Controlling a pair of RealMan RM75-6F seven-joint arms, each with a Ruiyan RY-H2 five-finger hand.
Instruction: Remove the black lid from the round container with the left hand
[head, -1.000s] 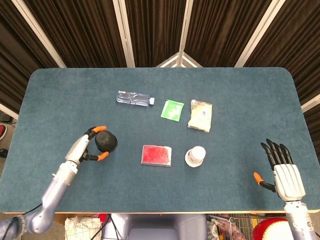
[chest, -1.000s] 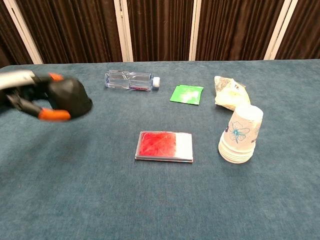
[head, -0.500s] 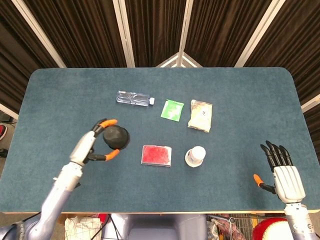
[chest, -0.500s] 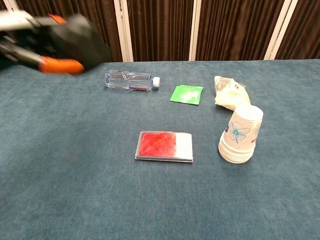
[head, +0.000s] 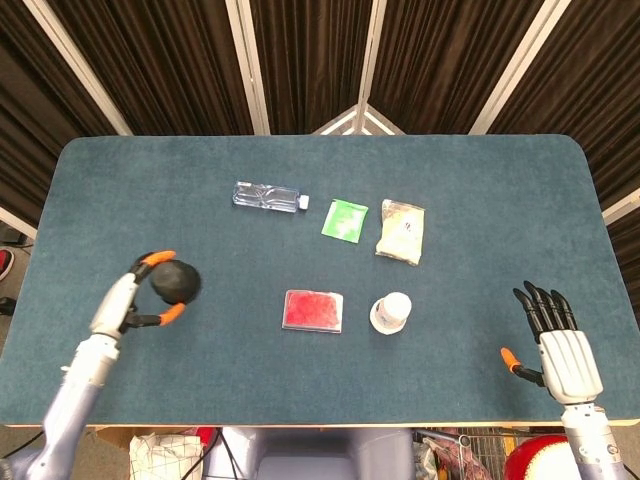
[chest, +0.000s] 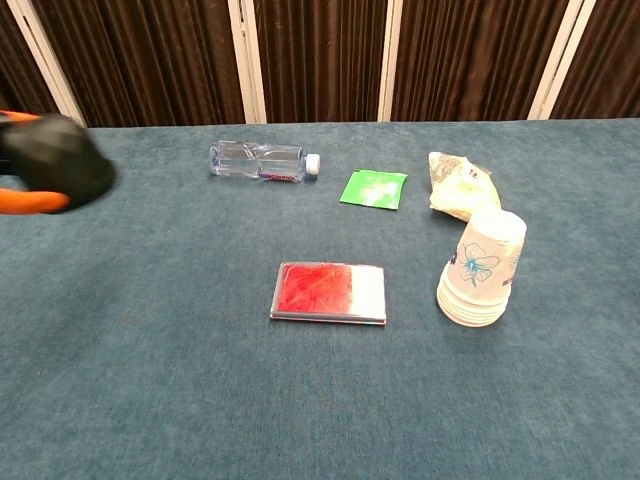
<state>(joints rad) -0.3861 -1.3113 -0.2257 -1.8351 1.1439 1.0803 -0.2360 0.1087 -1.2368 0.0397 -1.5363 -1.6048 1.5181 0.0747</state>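
**Left hand holds a black round object at the left side of the surface**

A large blue-green carpeted surface fills the head view, rounded at its corners, with dark curtains behind it. Taking its centre as the middle of a clock, the loose items cluster from about twelve to five o'clock, well apart from both hands, which probably keeps them clear of the work.

The robot's left hand sits at about eight o'clock, near the left edge. Its orange-tipped fingers curve around a black lid, which looks rounded and dome-like. In the chest view the same lid shows at the far left edge. It is lifted off the surface. No round container is visible beneath or beside it, so the lid seems to be off already, held out to the side.

The right hand rests at about four o'clock near the front edge, fingers spread and holding nothing, apparently idle since the task names only the left.

Smaller things: a stack of paper cups stands upright at about five o'clock. Just left of it is a flat red packet. At twelve o'clock lies a clear plastic bottle on its side, then a green sachet, then a pale crumpled bag toward one o'clock.
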